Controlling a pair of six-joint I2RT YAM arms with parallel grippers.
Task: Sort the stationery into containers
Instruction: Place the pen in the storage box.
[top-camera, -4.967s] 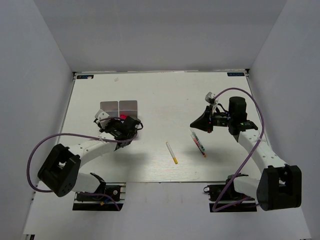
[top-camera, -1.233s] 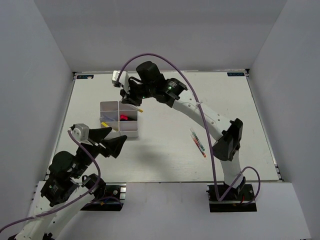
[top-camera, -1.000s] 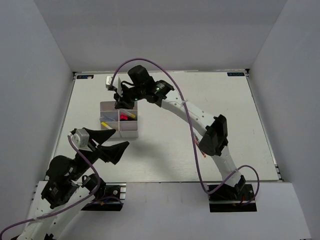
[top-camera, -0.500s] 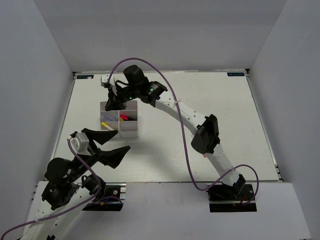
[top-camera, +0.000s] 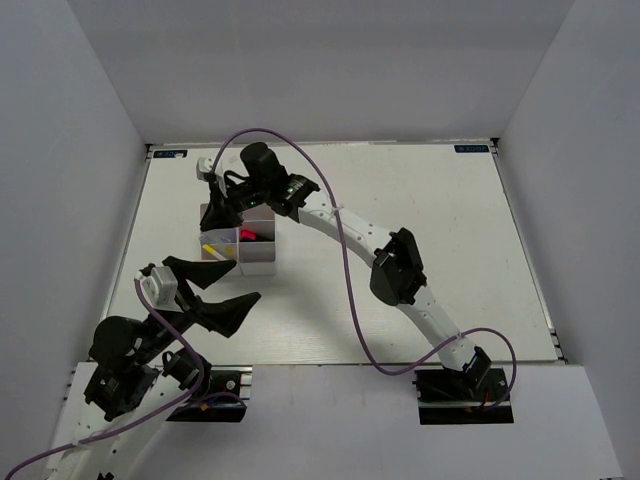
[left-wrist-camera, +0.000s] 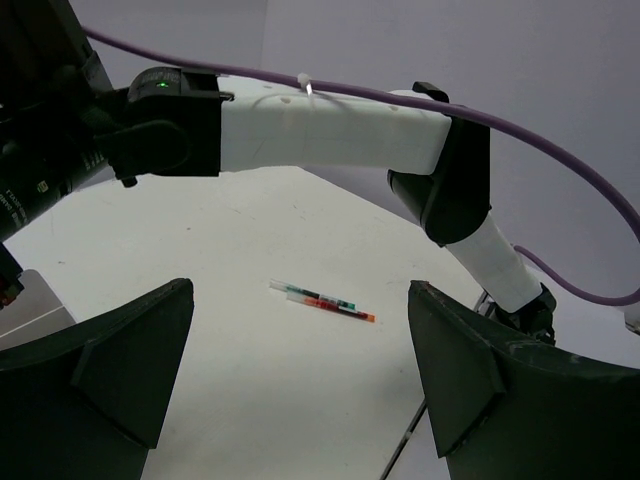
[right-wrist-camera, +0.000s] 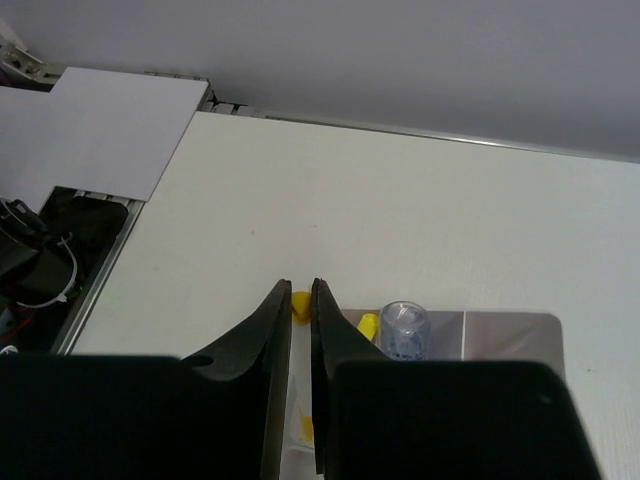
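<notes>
So the white pen with the yellow end (right-wrist-camera: 300, 305) is pinched between the right fingers (right-wrist-camera: 301, 288). They're almost closed, with only that thin pen in the slit between them. In the right wrist view the yellow tip shows between the fingertips, and a bit more of the pen shows lower down in the gap. It's held at the far left corner of the boxes (top-camera: 256, 262). Honestly I can't tell if its lower end is inside a box or over the tabletop (top-camera: 450, 220) just beside it.

The boxes sit side by side and touching, on the left part of the tabletop. From above, the left one has something yellow (top-camera: 210, 248) lying in it and the right one has something with a pink end (top-camera: 247, 236). The right wrist view also shows a marker with a clear bluish cap (right-wrist-camera: 403, 330) in the box, just right of the fingers, with a yellow bit beside it.

The right arm (top-camera: 395, 265) stretches from its base at the near right corner all the way across to that far left corner.

The left fingers (left-wrist-camera: 300, 288) are spread wide with nothing between them. They hang above the near left part of the tabletop, near the front of the boxes but apart from them. Through the gap in the left wrist view you can see two thin pens (left-wrist-camera: 322, 300) with red and green marks. They lie together on the tabletop under the right arm.
</notes>
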